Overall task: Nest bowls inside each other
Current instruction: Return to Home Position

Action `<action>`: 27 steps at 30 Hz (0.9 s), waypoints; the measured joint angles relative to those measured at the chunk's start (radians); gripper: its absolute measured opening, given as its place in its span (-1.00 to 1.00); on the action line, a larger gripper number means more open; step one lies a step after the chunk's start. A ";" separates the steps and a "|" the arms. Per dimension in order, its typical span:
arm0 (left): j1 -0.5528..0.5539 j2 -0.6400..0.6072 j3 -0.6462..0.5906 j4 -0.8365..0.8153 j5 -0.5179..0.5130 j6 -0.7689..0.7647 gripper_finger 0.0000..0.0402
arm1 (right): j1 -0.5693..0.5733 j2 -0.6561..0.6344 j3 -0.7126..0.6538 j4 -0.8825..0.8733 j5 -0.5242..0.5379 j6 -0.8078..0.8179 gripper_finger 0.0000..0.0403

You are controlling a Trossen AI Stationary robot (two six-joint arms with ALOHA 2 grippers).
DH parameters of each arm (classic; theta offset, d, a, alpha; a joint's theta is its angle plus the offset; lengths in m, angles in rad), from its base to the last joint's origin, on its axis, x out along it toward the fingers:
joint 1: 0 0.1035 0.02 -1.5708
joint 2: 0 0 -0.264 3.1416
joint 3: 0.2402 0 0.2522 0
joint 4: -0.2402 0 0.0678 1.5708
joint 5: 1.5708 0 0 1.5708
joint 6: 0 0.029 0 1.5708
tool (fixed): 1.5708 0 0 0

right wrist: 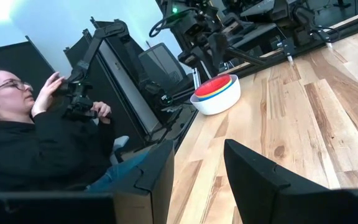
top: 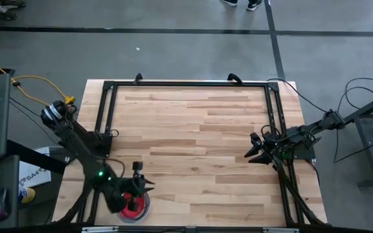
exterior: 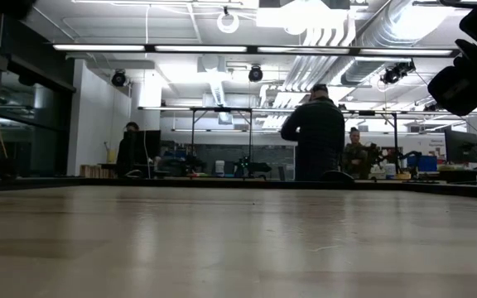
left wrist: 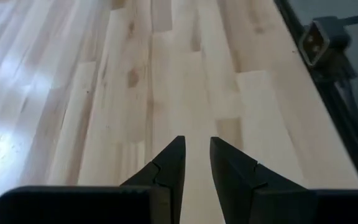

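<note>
1. High view: wooden table point(top: 199, 123) inside a black frame point(top: 186, 84); stack of bowls point(top: 135, 207) at the table's bottom edge in this picture, toward the left, red-pink on top, partly hidden under the left arm point(top: 76, 139); left gripper point(top: 141, 184) just beside the stack, on its inward side; right gripper point(top: 250, 147) well apart, at the table's right side, released, nothing in it.
2. Low view: bare table top across the foreground; dark piece of an arm point(exterior: 470, 66) at the top right, which arm impossible to tell; in the room behind, a standing person point(exterior: 315, 132) with back turned, a second person point(exterior: 131, 151) farther left.
3. Left wrist view: fingers point(left wrist: 166, 174) parted by a narrow gap, grasping nothing; only bare wood ahead; a frame bracket point(left wrist: 319, 40) off to one side.
4. Right wrist view: fingers point(right wrist: 157, 177) partly open, empty; across the table the white bowl point(right wrist: 215, 104) close to the table edge, with the blue bowl point(right wrist: 229, 91), yellow bowl point(right wrist: 216, 94) and red-pink bowl point(right wrist: 211, 86) nested in it, blue and yellow only as rims; anything deeper hidden; left arm just behind the stack; beyond the table a seated person point(right wrist: 30, 149) in a dark top, one hand point(right wrist: 45, 93) raised to a black control rig point(right wrist: 79, 102).
</note>
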 joint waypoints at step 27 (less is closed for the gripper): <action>0.097 -0.594 -0.631 0.609 0.169 0.320 -0.63 | 0.000 0.000 0.000 0.000 0.000 0.000 -0.33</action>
